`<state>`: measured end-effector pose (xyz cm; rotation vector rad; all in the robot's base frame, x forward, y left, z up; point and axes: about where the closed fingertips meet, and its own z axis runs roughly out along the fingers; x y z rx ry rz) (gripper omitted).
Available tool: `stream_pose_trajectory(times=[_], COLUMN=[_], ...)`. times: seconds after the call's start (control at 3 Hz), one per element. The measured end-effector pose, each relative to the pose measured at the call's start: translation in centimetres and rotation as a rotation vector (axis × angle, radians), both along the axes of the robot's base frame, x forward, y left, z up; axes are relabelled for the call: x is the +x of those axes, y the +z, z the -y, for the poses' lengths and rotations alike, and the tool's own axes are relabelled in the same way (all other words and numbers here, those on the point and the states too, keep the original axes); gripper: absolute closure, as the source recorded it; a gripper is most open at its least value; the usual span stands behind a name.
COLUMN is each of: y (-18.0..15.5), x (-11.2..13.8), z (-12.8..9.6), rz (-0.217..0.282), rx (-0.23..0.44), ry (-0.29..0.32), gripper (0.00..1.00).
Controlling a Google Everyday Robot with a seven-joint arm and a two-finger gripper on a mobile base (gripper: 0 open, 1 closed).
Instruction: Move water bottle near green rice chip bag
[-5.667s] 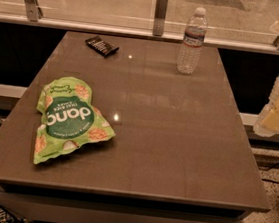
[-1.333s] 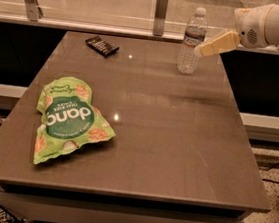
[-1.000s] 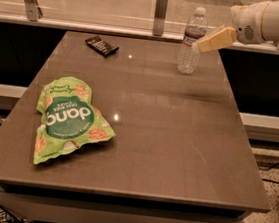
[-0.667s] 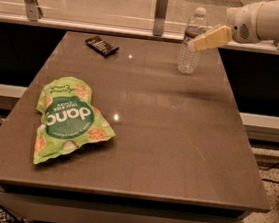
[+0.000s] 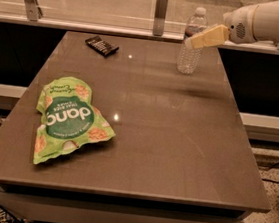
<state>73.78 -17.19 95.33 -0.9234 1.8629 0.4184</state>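
The water bottle [image 5: 190,49] stands upright at the far right of the table, clear and ribbed, with a white cap and a dark label band. My gripper [image 5: 194,40] comes in from the upper right on a white arm; its pale yellow fingers [image 5: 208,36] reach across the bottle's upper part and overlap it in the picture. The green rice chip bag [image 5: 68,118] lies flat at the near left of the table, far from the bottle.
A small black packet [image 5: 101,45] lies at the far left of the brown table [image 5: 175,148]. A ledge with a glass barrier and metal posts [image 5: 161,5] runs behind the table. The floor drops off at the table's right edge.
My gripper has moved left and a little down, from the right edge of the view to across the bottle's upper part. The bottle and the bag have not moved.
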Motion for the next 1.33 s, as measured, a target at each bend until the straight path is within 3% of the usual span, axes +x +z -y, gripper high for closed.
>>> stream_pose_trajectory(times=[0.33,0.67,1.0,1.33], y=[-0.2,-0.4,-0.6,-0.7], x=[0.1,0.2,0.3,1.0], z=[-0.3,-0.6,-0.9,-1.5], rz=[-0.005,-0.008,-0.012,-0.007], rx=[0.003,0.004,0.004,0.013], ry=[0.004,0.008,0.012,0.021], gripper=[0.18,0.18,0.0,0.0])
